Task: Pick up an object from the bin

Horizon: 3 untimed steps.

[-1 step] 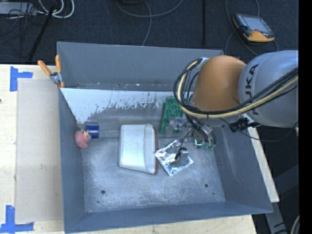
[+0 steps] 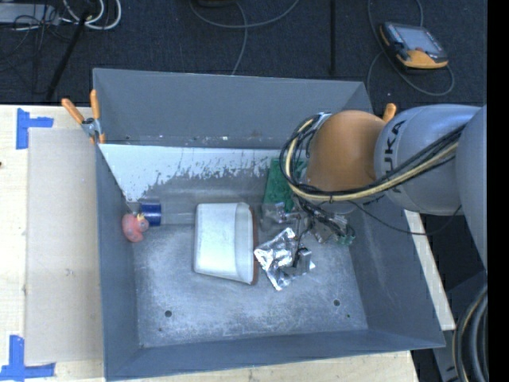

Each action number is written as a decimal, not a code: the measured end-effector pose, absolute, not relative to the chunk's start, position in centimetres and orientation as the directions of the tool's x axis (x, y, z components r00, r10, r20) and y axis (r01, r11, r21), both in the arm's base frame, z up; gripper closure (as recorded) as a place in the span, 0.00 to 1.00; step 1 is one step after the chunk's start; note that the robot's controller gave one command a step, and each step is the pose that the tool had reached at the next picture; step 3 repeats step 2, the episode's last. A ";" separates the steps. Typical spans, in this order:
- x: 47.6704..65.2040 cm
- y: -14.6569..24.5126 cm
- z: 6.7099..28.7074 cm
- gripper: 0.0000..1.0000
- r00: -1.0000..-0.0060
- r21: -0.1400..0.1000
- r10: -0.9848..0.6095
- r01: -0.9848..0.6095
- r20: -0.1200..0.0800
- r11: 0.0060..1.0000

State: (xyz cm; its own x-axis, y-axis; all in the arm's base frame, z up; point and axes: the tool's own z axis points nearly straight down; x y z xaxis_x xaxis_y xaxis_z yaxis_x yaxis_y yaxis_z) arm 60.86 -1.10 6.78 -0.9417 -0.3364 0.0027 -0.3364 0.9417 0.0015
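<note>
My gripper (image 2: 302, 253) hangs low in the right half of the bin, under the arm's orange cover. It is right over a crumpled piece of silver foil (image 2: 274, 263) on the bin floor and seems to touch its right side. Just left of the foil lies a white rectangular tub (image 2: 223, 241), tipped on its side. A green flat thing (image 2: 277, 183) stands behind the gripper against the back wall, partly hidden by the arm's cables.
A pink ball (image 2: 134, 226) and a small blue cylinder (image 2: 150, 212) lie together near the left wall. The arm and its cables cover the bin's right rear part. The front strip of the floor is bare grey metal.
</note>
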 end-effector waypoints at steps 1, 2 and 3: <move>60.9 -1.1 6.9 1.00 -0.943 0.001 -0.333 -0.333 0.000 0.943; 57.7 -0.3 25.5 1.00 -0.914 -0.003 -0.407 -0.407 -0.008 0.914; 57.7 -0.3 25.5 1.00 -0.914 -0.003 -0.407 -0.407 -0.008 0.914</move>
